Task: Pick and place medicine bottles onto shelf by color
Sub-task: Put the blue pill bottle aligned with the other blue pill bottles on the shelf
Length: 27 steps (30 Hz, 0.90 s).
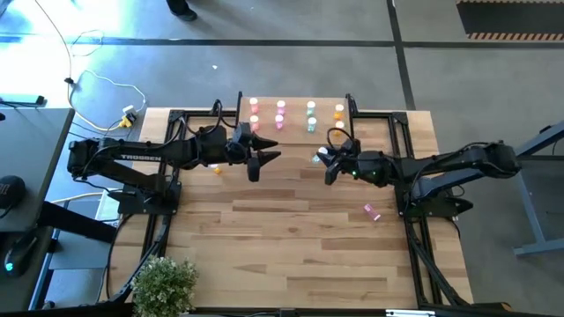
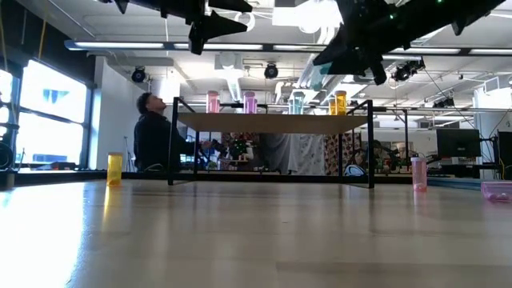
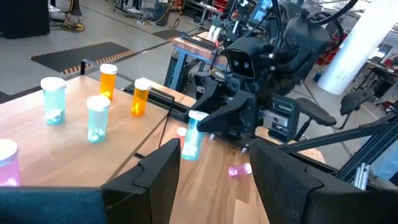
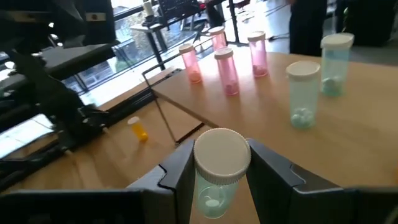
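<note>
While most bottles already stand colour-grouped on the shelf (image 1: 296, 99), strays remain on the bench (image 1: 291, 238): pink bottle (image 1: 372, 211) behind the right hand (image 1: 324, 161), orange bottle (image 1: 217, 169) by the left hand (image 1: 262, 153). Right hand clamps a teal bottle (image 4: 217, 172), airborne just short of the shelf edge. Left hand hangs empty, fingers partly open.
</note>
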Tool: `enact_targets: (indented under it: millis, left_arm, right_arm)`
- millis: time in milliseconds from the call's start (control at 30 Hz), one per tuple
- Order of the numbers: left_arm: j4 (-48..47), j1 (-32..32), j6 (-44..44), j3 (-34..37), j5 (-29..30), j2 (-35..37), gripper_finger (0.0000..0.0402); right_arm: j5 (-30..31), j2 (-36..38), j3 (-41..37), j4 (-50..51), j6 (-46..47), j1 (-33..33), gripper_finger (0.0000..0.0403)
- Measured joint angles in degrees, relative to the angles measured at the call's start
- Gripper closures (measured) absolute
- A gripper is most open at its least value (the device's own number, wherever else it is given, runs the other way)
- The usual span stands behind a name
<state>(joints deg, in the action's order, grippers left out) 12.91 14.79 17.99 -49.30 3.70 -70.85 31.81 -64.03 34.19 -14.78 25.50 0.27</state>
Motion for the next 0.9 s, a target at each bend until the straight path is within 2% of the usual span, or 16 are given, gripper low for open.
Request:
enact_targets:
  millis: [133,367,533,900]
  left_arm:
    - [-0.16,0.0,-0.39,0.0,0.0,0.0,0.022]
    - [-0.19,0.0,-1.68,0.0,-0.02,0.0,0.022]
    - [-0.39,0.0,-1.72,-0.02,-0.02,0.0,0.022]
    - [-1.16,0.02,-1.71,-0.02,-0.02,0.0,0.022]
  right_arm:
    - [2.23,0.0,0.32,-0.1,-4.26,-0.76,0.0286]
    - [0.73,-0.95,3.43,-0.24,-10.97,-5.25,0.0286]
    - [-3.56,-5.62,7.51,1.8,-14.43,-8.71,0.0286]
    - [-3.0,-14.15,11.9,4.21,-18.04,-10.03,0.0286]
